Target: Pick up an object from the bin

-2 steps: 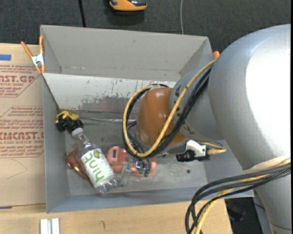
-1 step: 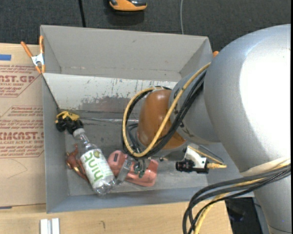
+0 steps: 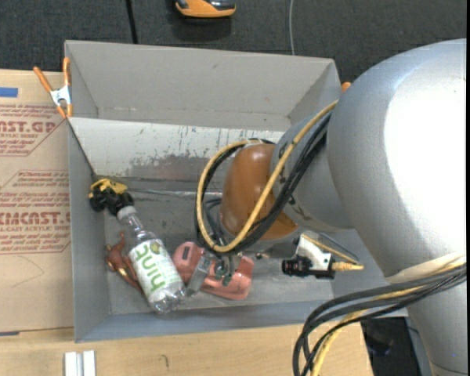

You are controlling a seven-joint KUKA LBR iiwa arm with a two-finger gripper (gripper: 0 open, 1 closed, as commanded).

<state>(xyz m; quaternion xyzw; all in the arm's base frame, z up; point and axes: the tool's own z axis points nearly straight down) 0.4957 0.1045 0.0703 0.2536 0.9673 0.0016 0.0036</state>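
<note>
My gripper (image 3: 213,272) is low at the front of the bin, below the orange wrist cover, right on top of a pink, rounded plastic thing (image 3: 239,281). That pink thing lies flat on the bin floor and sticks out on both sides of the gripper. Just to the left, a clear plastic bottle (image 3: 152,266) with a green-lettered label lies on its side, its lower end close to the gripper. The wrist and cables hide the gripper's upper part.
A small yellow and black thing (image 3: 105,193) lies at the bottle's cap end by the left wall. A reddish-brown thing (image 3: 117,262) pokes out under the bottle. A white and black tool with a yellow tip (image 3: 316,258) lies to the right.
</note>
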